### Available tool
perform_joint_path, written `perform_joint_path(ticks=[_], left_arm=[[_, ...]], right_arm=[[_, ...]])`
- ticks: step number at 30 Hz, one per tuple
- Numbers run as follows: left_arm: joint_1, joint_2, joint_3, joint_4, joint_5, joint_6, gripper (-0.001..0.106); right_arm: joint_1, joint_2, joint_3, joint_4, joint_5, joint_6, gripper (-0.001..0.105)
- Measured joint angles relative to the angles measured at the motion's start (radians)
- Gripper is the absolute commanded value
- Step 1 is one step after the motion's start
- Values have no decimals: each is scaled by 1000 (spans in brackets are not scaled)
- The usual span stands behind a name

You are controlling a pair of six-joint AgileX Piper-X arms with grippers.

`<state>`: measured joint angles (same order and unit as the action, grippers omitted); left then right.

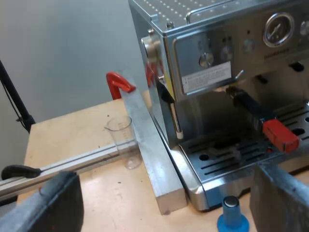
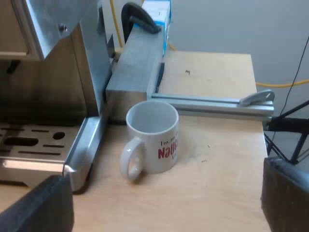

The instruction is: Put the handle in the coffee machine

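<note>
The espresso machine (image 1: 227,63) stands on the wooden table. The metal holder sits locked into its front, its dark handle (image 1: 248,104) sticking out over the drip tray (image 1: 241,154) and ending in a red tip (image 1: 280,135). My left gripper (image 1: 164,205) is open, its two black fingers wide apart before the machine with nothing between them. A blue tamper (image 1: 232,217) stands on the table just in front of the drip tray. My right gripper (image 2: 164,203) is open too, above the table near a white mug (image 2: 152,140) beside the machine's side (image 2: 53,72).
A clear measuring glass (image 1: 124,140) stands by a metal block (image 1: 152,154) clamped against the machine with a red clamp (image 1: 118,82). An aluminium rail (image 2: 212,106) runs across the table past the mug. A blue and white carton (image 2: 159,14) stands behind the block.
</note>
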<state>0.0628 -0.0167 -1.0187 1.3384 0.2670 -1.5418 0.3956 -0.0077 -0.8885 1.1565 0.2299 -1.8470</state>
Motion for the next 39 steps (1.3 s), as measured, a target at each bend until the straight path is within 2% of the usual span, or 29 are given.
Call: perform_joint_path(ticks=[7,11,15,18,24,30,39], left_arm=[[-1,0,81,0,-2,0,72],[-7,2,159,-21,-2,0,72],[-17,2,254,-101,-2,-3,72],[-22,2,321,-167,-2,-36,72],[-35,4,425,-249,-4,-45,72],[-42,4,459,-256,-4,-45,72],[-42,4,479,-246,-4,-45,72]], right_arm=[[0,0,9,2,0,0,80],[0,0,36,2,-7,19,80],[0,0,93,-34,-86,33,80],[0,0,138,-89,-148,57,80],[0,0,233,-160,-158,90,80],[0,2,305,-172,-162,105,80],[0,2,361,-172,-165,127,80]])
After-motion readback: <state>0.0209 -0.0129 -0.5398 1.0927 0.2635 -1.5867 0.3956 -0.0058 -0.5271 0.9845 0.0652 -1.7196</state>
